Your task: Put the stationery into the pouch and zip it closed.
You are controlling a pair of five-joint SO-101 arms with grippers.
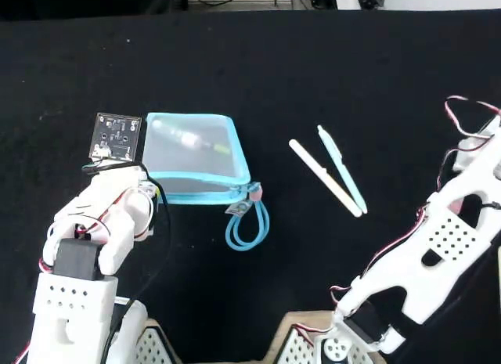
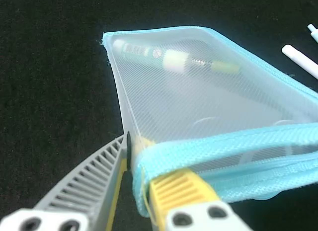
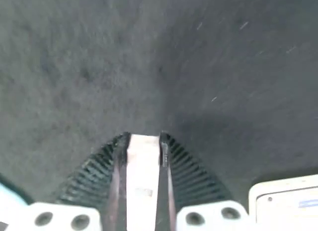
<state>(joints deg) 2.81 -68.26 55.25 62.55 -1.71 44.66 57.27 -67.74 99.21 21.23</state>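
I am watching the pouch [image 1: 192, 156] lying left of centre on the black worktop [image 1: 329, 74], with a pen [image 2: 174, 59] showing through its mesh. My left jaws are pinching its near left corner at the zip edge. A white pen [image 1: 325, 178] and a blue pen [image 1: 342, 170] are lying side by side right of the pouch. My right jaws, at the right edge, are holding a pale strip [image 3: 143, 171].

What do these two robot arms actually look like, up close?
The left arm and right arm are white plastic with perforated panels, black motor blocks and red, white and black cables. The left end effector has one grey ribbed finger and one yellow; the right end effector has dark ribbed fingers.
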